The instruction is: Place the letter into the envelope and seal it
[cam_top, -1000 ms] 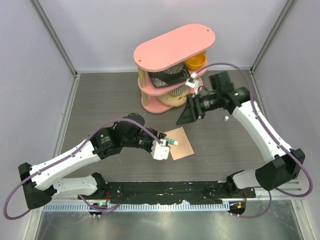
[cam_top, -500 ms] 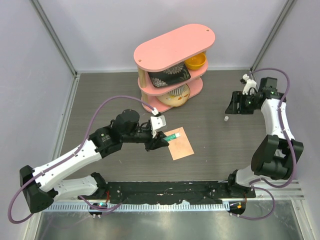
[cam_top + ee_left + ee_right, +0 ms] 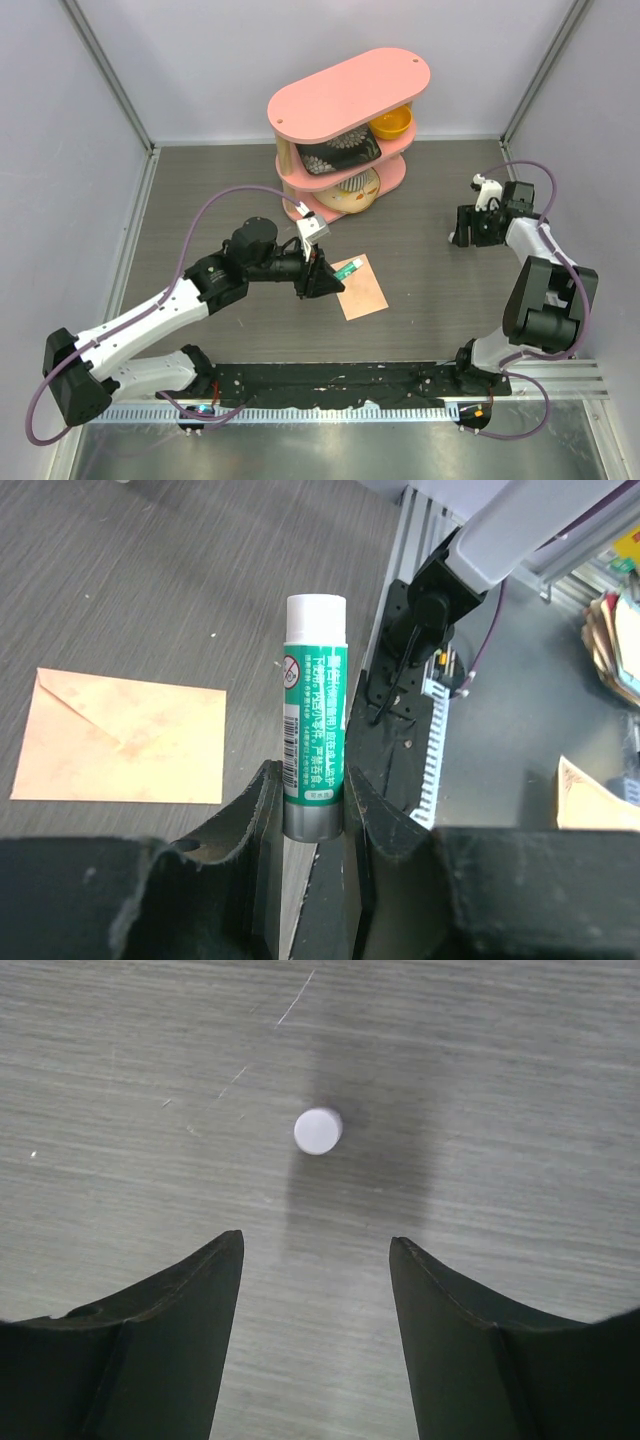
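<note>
While the bench point(image 3: 200, 200) carries the tan envelope point(image 3: 367, 294), seams up, long axis running near-to-far and slightly skewed, no letter shows; likely it's inside. The left gripper point(image 3: 312, 800) pinches the glue stick point(image 3: 314, 715) by its base, white end pointing right, crosswise at the envelope's far left corner. Best hold it still and put its cap back on. The right gripper point(image 3: 315, 1243), spread, hovers over a small white cap point(image 3: 318, 1131), well apart.
</note>
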Tool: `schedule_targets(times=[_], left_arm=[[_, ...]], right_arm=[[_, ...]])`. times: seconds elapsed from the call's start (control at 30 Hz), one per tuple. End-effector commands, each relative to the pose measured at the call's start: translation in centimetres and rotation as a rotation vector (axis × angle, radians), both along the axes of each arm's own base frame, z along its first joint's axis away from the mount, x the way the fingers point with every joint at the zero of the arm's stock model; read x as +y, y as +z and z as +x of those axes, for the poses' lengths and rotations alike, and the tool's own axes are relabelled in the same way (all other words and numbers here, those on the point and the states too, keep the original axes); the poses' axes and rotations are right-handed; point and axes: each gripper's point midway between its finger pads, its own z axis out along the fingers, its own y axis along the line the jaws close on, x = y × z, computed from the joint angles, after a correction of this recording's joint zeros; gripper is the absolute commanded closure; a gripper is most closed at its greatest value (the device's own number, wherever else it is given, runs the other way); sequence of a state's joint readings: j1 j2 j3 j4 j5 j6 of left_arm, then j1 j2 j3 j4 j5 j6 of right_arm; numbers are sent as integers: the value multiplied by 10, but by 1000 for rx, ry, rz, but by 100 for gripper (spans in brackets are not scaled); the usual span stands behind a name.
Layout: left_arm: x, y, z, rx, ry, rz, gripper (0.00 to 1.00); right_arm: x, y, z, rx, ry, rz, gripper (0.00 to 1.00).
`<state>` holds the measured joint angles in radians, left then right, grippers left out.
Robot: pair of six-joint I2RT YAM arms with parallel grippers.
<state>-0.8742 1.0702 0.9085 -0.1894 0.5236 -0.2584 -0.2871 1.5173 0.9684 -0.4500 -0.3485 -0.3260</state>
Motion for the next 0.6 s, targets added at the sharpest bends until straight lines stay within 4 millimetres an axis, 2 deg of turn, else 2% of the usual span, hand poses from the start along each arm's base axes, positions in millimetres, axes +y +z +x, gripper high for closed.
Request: schedule_targets(times=[0.0,0.1,0.23,0.57], left_arm=[[-9,17,0,26,-12,-86,100],[-8,16,0,30,-11,-85,100],[-8,15,1,32,-9,-85,100],[-6,17,1,31,-8,-87,100]], right_arm=[[-10,4,30,-120,81,-92,36],[-6,-4,32,-110,108,-79,41],[0,-16,34,-104,149,-128,41],[3,-27,50,-93,164,-182,40]])
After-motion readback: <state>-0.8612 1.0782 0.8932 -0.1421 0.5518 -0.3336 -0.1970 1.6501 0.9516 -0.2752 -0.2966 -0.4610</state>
